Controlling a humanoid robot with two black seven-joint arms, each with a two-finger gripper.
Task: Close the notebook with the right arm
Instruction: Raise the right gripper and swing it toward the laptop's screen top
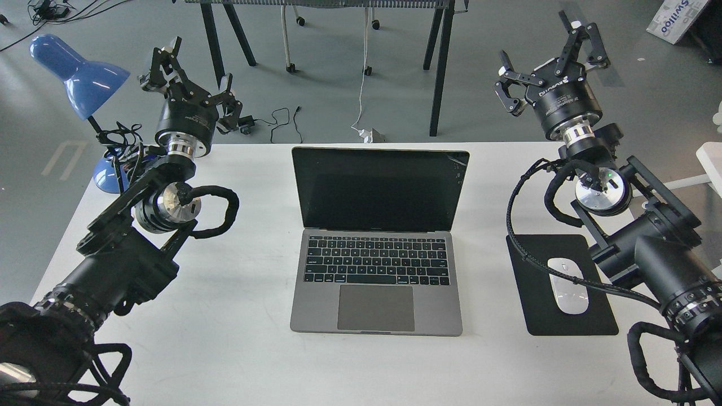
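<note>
The notebook (376,265) stands open in the middle of the white table (237,316), its black screen upright and facing me, keyboard and trackpad toward the near edge. My right arm (643,248) comes in from the lower right. Its gripper (550,70) is raised beyond the table's far right corner, well right of the screen, open and holding nothing. My left gripper (189,76) is raised at the far left, open and empty, also apart from the notebook.
A black mouse pad (598,321) with a white mouse (568,285) lies right of the notebook, under my right arm. A blue desk lamp (79,76) stands at the table's far left corner. Black table legs (440,73) and cables sit on the floor beyond.
</note>
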